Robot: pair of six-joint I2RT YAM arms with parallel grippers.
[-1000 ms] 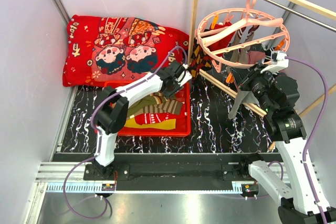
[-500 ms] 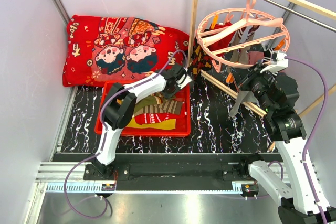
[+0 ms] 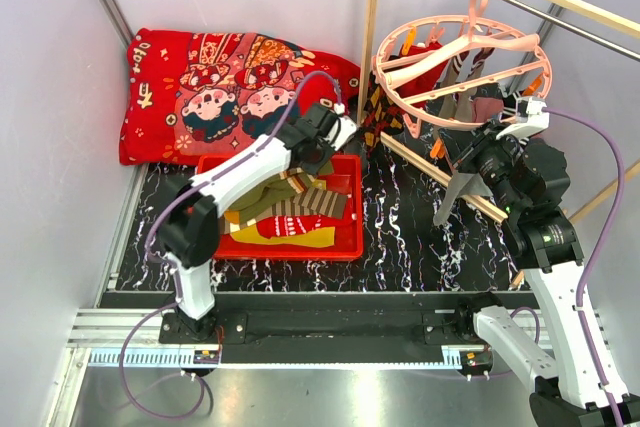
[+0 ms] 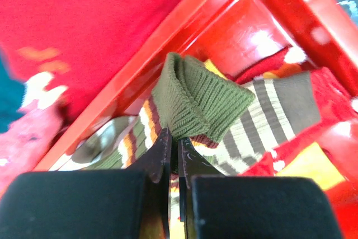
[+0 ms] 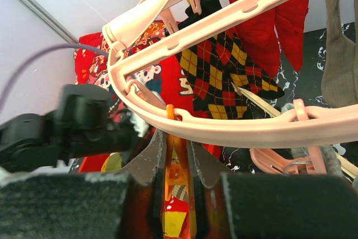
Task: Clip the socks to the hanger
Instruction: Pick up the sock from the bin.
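Note:
The pale-pink ring hanger [image 3: 460,57] hangs from the rack at the back right and fills the top of the right wrist view [image 5: 251,124]. An argyle sock [image 5: 224,71], a red sock [image 5: 274,26] and a grey sock [image 5: 341,54] hang from it. My right gripper [image 3: 460,147] [image 5: 178,155] is shut on an orange clip [image 5: 180,163] dangling under the ring. My left gripper [image 3: 312,159] [image 4: 173,141] is shut on the green ribbed cuff of an olive-brown striped sock [image 4: 201,99] over the red tray [image 3: 350,242]. More socks [image 3: 290,219] lie in the tray.
A big red cartoon-print cushion [image 3: 230,87] lies behind the tray, against the back wall. A wooden rack pole [image 3: 372,37] stands upright just right of my left gripper, and another [image 3: 440,175] runs diagonally under the hanger. The tray's red wall [image 4: 235,32] is close to the held cuff.
My left gripper has risen a little over the tray with the sock cuff in it, and its elbow has swung left. The right arm has not moved.

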